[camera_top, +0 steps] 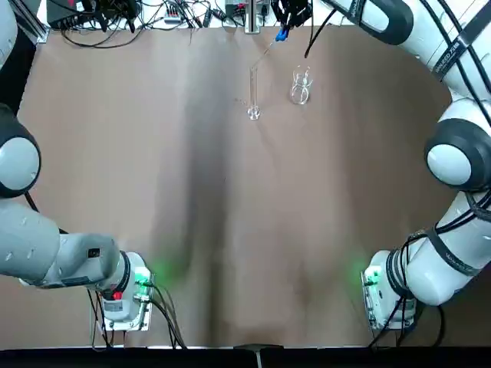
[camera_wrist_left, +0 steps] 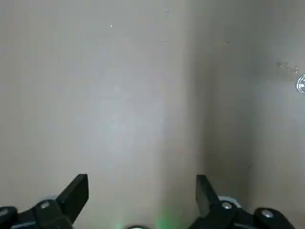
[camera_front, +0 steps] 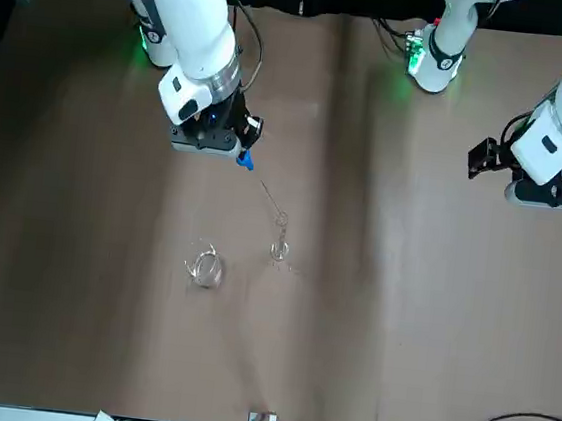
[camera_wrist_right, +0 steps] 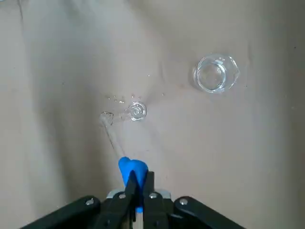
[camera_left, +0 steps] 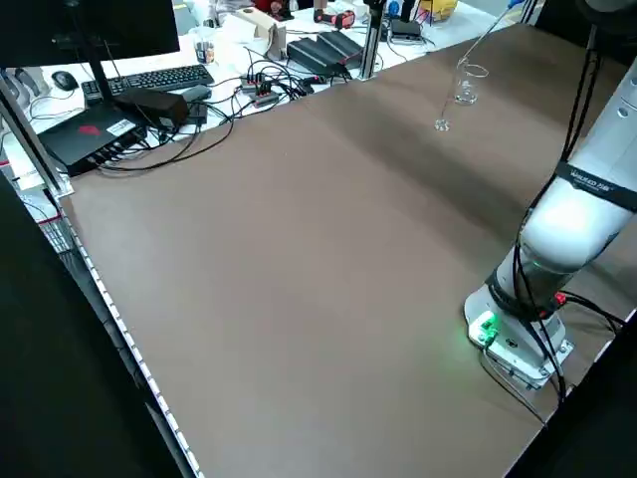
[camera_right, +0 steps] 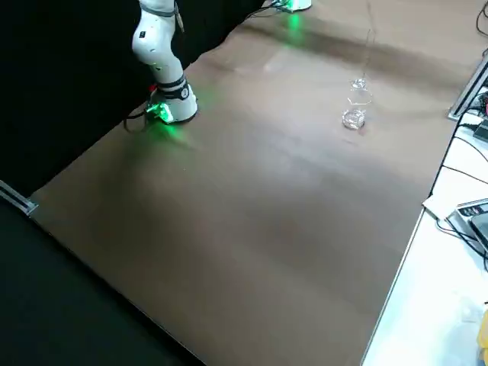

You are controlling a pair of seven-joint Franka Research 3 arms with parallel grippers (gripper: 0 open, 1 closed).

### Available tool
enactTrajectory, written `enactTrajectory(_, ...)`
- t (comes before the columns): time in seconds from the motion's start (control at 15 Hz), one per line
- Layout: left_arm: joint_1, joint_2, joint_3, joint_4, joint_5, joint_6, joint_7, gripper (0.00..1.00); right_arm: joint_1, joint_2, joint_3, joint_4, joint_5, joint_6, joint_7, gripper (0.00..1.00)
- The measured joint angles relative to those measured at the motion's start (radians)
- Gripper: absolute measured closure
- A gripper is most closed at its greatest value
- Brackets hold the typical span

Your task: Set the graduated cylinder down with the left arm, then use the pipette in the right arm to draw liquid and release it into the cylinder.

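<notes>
Above the graduated cylinder — right hand clamped on pipette's blue bulb. Left hand — fingers wide apart, nothing between.

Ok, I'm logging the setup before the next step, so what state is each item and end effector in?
Graduated cylinder: upright on the table.
Glass beaker: upright on the table.
Pipette: held by its blue bulb, slanting, tip at the cylinder's mouth.
Right end effector: shut on the bulb, beyond the cylinder's near side.
Left end effector: open, empty, above the table's left part.
</notes>
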State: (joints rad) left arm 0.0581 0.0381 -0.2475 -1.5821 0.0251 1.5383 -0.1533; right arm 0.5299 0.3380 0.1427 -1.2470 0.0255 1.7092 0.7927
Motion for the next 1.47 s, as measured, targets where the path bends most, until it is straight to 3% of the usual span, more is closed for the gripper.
enactTrajectory(1.47,-0.005,0.0,-0.004,0.0,0.0,0.0,-0.001,0.0,0.001,-0.02,0.004,0.006,-0.027,-0.096,0.0,0.93)
